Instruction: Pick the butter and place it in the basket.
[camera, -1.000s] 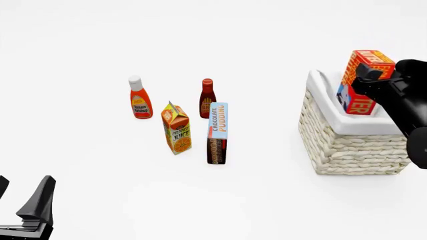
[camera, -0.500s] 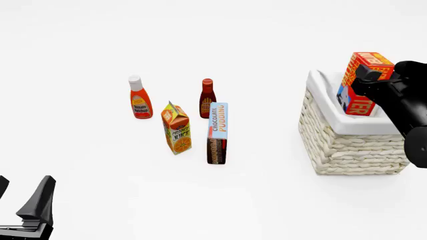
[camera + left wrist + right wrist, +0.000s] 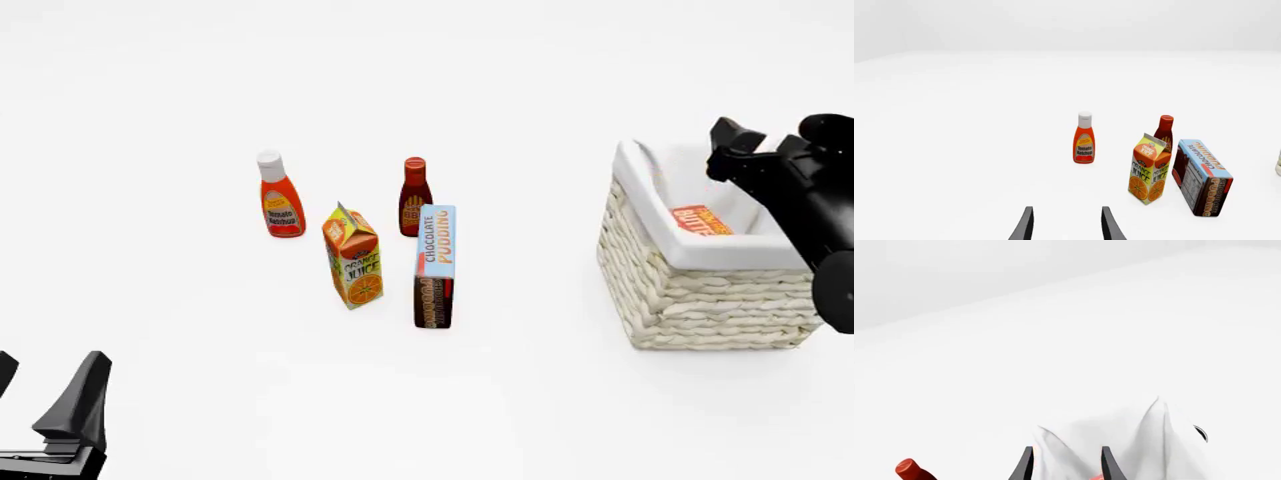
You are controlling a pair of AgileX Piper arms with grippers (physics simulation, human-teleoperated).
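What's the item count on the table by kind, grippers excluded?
Bottles: 2 (ketchup, dark sauce bottle)
Cartons/boxes: 3 (orange juice, pudding, butter in the basket)
Baskets: 1 (basket)
Total: 6

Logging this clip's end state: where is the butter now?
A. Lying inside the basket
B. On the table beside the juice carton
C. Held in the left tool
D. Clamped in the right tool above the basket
A: the butter lies on the basket's white lining, and the right tool above it is open and holds nothing.
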